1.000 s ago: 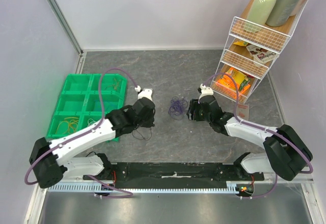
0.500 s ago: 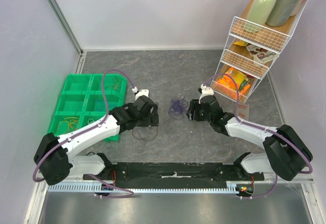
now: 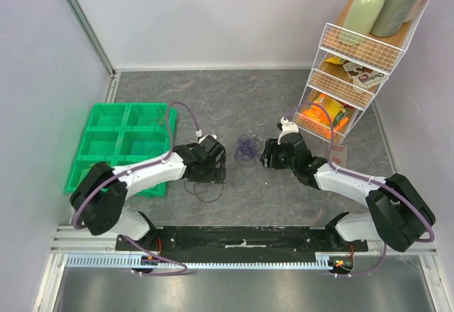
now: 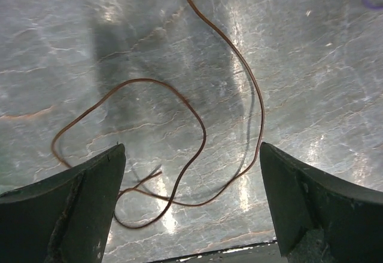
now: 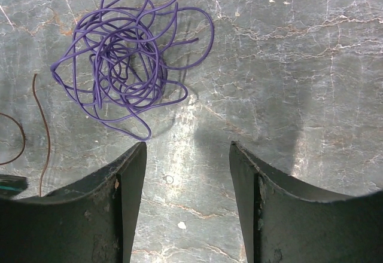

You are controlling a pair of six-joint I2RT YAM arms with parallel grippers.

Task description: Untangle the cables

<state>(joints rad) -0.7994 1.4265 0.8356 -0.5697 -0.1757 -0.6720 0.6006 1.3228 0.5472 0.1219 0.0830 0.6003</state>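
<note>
Tangle of purple cable (image 5: 122, 54) lies on the worktop (image 5: 299, 66) just ahead of my right claw (image 5: 187, 149), off toward its left finger. That claw stands open, gripping nothing. My left claw (image 4: 190, 155) gapes wide and empty over a loose brown wire (image 4: 204, 132), which loops between its fingers and runs on ahead.

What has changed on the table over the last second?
The left gripper moved down toward the table. It now hangs open over the loose brown wire and holds nothing. The brown wire was released. The right gripper, open, and the purple tangle in front of it stayed where they were.
</note>
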